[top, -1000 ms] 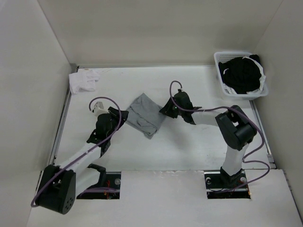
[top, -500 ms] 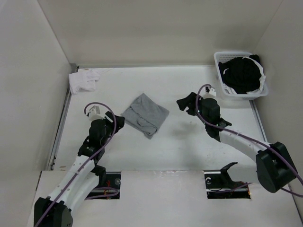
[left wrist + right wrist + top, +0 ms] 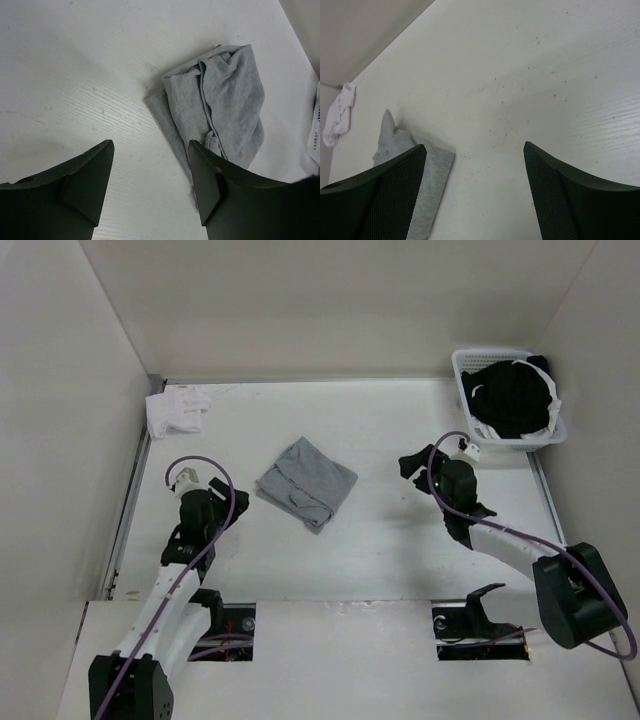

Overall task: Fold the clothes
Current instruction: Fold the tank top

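The clothes, a light grey top, lie bunched into a compact folded square in the middle of the table, held by nothing. My left gripper stands open to their left, a short way off. In the left wrist view its open fingers frame bare table, with the clothes just beyond the right fingertip. My right gripper is open well to the right of the clothes. Between its fingers is only table, and the clothes show past the left fingertip.
A white basket at the back right holds a black garment with white trim. A small white cloth lies in the back left corner, also seen as a small white cloth in the right wrist view. Walls close in three sides.
Both grippers have opened and let go of the clothes. The left arm drew back to the left and the right arm swung far to the right. The clothes stay folded in place.
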You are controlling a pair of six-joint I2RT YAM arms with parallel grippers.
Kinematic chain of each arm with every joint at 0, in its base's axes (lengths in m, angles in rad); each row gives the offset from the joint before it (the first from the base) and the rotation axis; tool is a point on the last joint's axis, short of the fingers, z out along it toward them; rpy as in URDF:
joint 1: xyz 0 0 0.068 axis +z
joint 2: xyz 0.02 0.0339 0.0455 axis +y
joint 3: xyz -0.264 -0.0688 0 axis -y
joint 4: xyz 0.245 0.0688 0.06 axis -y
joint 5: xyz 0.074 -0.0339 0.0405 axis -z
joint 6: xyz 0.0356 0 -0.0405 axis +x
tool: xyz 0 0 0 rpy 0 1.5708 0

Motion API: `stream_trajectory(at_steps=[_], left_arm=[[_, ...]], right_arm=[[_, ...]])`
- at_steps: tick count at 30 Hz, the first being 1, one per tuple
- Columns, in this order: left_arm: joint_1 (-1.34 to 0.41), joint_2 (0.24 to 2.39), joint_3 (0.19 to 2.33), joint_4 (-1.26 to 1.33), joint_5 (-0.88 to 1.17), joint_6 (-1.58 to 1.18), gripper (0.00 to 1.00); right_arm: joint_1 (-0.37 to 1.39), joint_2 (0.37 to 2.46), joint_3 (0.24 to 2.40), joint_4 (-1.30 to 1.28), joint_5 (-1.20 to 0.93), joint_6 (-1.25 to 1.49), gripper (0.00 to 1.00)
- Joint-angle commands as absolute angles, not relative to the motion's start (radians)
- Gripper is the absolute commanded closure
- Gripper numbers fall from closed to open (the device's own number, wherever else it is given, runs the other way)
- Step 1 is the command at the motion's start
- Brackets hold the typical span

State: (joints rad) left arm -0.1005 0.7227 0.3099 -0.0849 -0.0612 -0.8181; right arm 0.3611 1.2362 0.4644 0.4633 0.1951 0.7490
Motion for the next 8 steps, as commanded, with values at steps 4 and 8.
stream_trajectory(at_steps=[4, 8], left_arm=[[-0.107, 0.745, 0.330, -0.038, -0.041, -0.793, 0.40], [-0.110, 0.775, 0.333, -0.041, -0.041, -0.782, 0.37]], right_arm=[[0.350, 1.255, 0.469, 0.551, 0.158, 0.778, 0.18], [0.350, 1.266, 0.474, 0.551, 0.152, 0.779, 0.18]])
